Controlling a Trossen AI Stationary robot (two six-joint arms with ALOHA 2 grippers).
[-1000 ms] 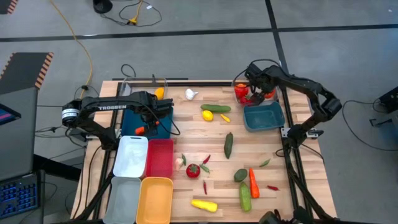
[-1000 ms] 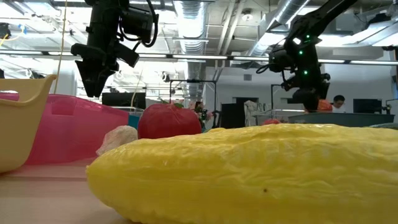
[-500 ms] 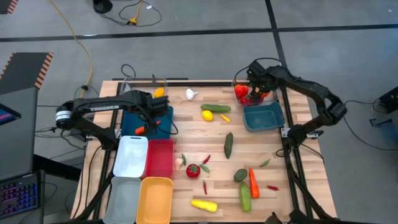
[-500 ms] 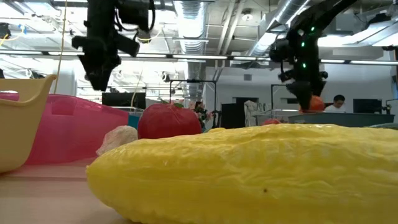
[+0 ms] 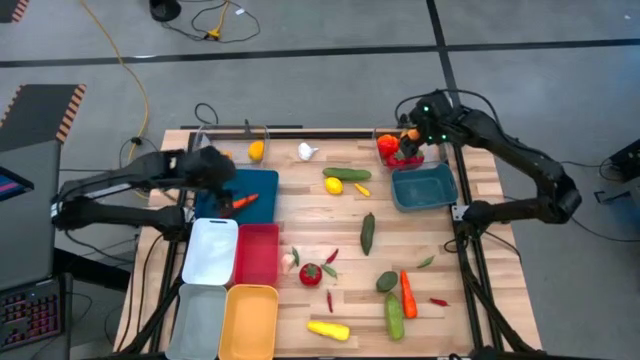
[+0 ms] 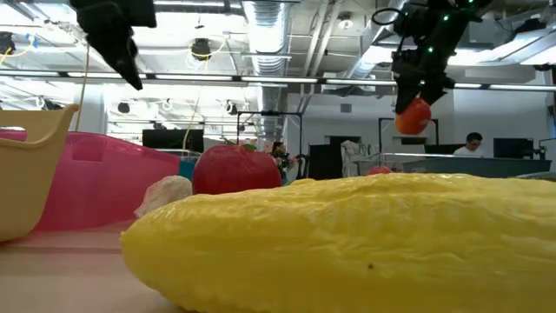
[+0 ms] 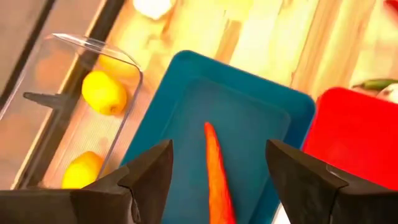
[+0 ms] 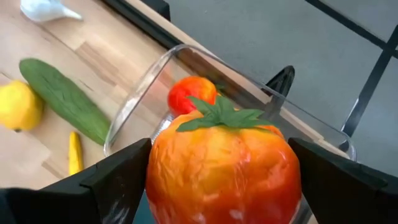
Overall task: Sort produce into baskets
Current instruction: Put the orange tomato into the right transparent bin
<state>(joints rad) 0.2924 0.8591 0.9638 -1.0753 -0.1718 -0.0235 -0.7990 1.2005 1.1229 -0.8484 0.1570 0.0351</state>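
Note:
My left gripper (image 7: pixel 219 152) stands open above the dark blue bin (image 7: pixel 249 112), in which an orange carrot (image 7: pixel 214 168) lies flat on the floor. Beside that bin, a clear bin (image 7: pixel 93 81) holds lemons (image 7: pixel 104 92). At the table's far right, my right gripper (image 5: pixel 415 128) is shut on an orange pepper (image 8: pixel 221 168) with a green stem. It hangs over the clear bin (image 8: pixel 186 68), which holds a red tomato (image 8: pixel 189 92). The teal bin (image 5: pixel 425 187) stands just nearer than that clear bin. My right gripper pinches the orange pepper by its two opposite sides (image 8: pixel 157 180) between its two fingers (image 8: pixel 118 180). The fingers slant down from above, and the green stem faces back toward the wrist. The pepper (image 6: pixel 414 116) hangs lifted clear, above the clear bin.
White (image 5: pixel 211 250), red (image 5: pixel 257 252), grey-blue (image 5: pixel 200 318) and yellow (image 5: pixel 251 320) bins stand at the near left. Loose produce lies over the middle and near right: cucumbers (image 5: pixel 347 174), a tomato (image 5: pixel 310 273), a carrot (image 5: pixel 408 293), a yellow squash (image 5: pixel 329 329), garlic (image 5: pixel 307 152).
My left gripper has risen and tipped; the carrot stays in the blue bin. My right gripper has risen out of the far-right clear bin with the orange pepper, which now hangs clear above it.

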